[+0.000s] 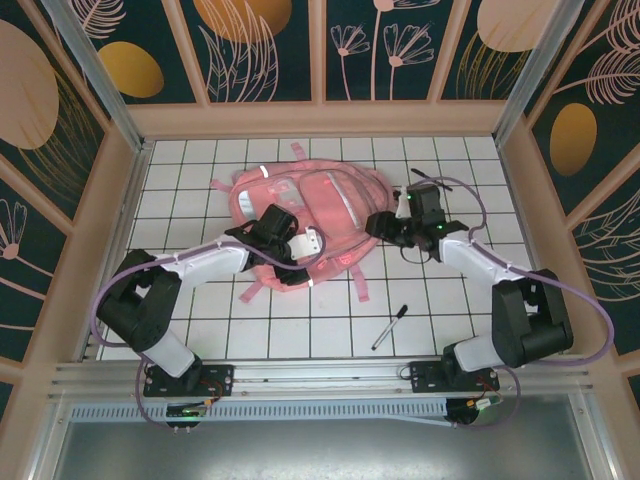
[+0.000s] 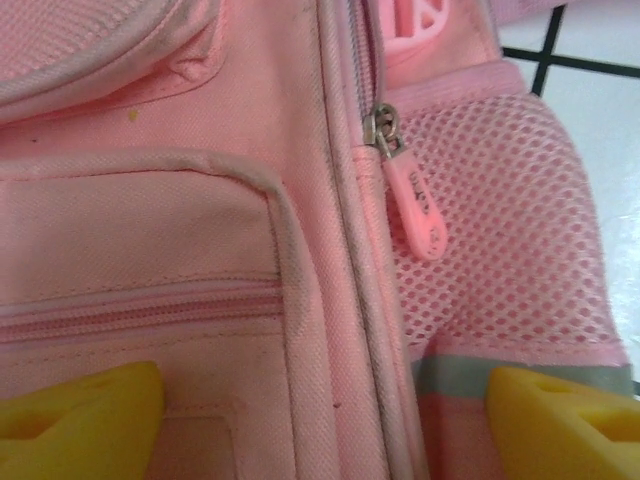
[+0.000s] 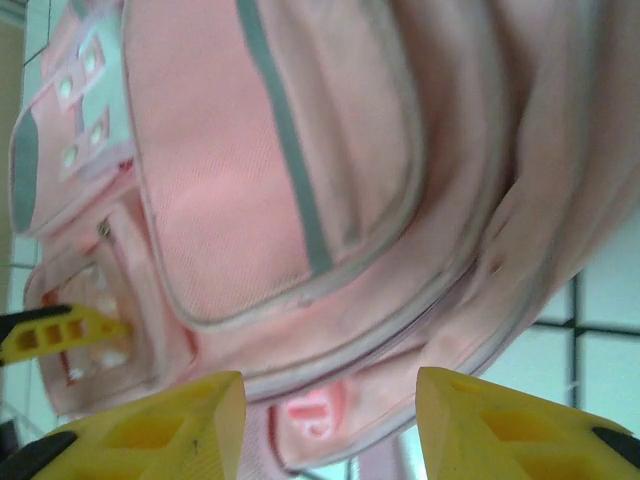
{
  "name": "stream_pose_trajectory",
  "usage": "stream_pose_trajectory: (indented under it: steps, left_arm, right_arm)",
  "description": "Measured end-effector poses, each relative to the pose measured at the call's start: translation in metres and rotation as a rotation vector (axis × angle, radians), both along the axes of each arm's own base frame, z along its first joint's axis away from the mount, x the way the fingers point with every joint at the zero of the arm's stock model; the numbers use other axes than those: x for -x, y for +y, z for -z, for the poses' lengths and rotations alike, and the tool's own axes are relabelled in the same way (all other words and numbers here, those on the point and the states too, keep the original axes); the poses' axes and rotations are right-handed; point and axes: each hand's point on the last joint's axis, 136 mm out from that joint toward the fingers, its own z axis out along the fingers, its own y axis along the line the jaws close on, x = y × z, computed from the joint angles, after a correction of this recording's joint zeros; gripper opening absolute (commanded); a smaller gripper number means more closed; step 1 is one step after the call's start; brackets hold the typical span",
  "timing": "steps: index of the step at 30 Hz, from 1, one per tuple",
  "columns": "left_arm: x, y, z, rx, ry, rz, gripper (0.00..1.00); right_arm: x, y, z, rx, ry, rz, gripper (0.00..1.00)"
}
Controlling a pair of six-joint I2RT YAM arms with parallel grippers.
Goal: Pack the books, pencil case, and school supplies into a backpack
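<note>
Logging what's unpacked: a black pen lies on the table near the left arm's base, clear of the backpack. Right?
Not quite. In the top view the pen lies near the right arm's base, not the left; it is clear of the backpack.

No legible text, brand or number. Faint raised marks along pink zipper pull (image 2: 421, 208) on backpack (image 2: 150, 230): too blurred to read. Pale emblem on pink rubber tab (image 3: 305, 415) at backpack edge: shape only, undecipherable.
</note>
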Motion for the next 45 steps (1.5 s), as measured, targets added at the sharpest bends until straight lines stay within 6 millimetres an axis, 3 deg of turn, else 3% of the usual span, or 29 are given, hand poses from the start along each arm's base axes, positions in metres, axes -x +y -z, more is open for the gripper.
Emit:
stream_pose_trajectory:
  steps: [3, 5, 8, 10, 23, 26, 29, 31, 36, 38, 42, 45]
  left_arm:
    - [-0.008, 0.002, 0.000, -0.009, -0.057, -0.037, 0.56]
    - [-0.012, 0.005, 0.000, -0.011, -0.083, -0.063, 0.36]
    - [-0.014, 0.008, 0.000, -0.013, -0.093, -0.092, 0.10]
    - [-0.018, 0.009, -0.002, -0.016, -0.109, -0.110, 0.01]
    - [-0.018, -0.001, -0.026, 0.069, -0.064, -0.119, 0.00]
    - [-0.017, -0.004, -0.029, 0.087, -0.054, -0.112, 0.00]
    - [-0.017, -0.004, -0.029, 0.094, -0.047, -0.113, 0.00]
    - [-0.017, -0.004, -0.029, 0.097, -0.046, -0.112, 0.00]
    - [-0.019, -0.005, -0.030, 0.103, -0.053, -0.112, 0.00]
    - [-0.020, -0.004, -0.030, 0.102, -0.056, -0.110, 0.00]
    - [-0.020, -0.002, -0.035, 0.108, -0.086, -0.092, 0.00]
    - [-0.016, 0.005, -0.038, 0.105, -0.136, -0.066, 0.00]
  right_arm:
    - [0.022, 0.027, 0.008, -0.067, 0.073, -0.062, 0.47]
    - [0.032, 0.045, 0.012, -0.105, 0.111, -0.109, 0.46]
    - [0.039, 0.061, 0.024, -0.091, 0.146, -0.149, 0.44]
    - [0.037, 0.069, 0.029, -0.071, 0.152, -0.165, 0.44]
    - [0.038, 0.116, 0.045, 0.037, 0.110, -0.191, 0.46]
    - [0.031, 0.120, 0.044, 0.087, 0.070, -0.150, 0.40]
    - [0.029, 0.121, 0.045, 0.126, 0.045, -0.117, 0.28]
    - [0.028, 0.120, 0.046, 0.141, 0.037, -0.094, 0.16]
    - [0.024, 0.116, 0.047, 0.163, 0.026, -0.063, 0.08]
    - [0.024, 0.113, 0.045, 0.166, 0.023, -0.065, 0.01]
    - [0.025, 0.098, 0.037, 0.133, 0.028, -0.072, 0.00]
    - [0.020, 0.074, 0.031, 0.087, 0.050, -0.067, 0.00]
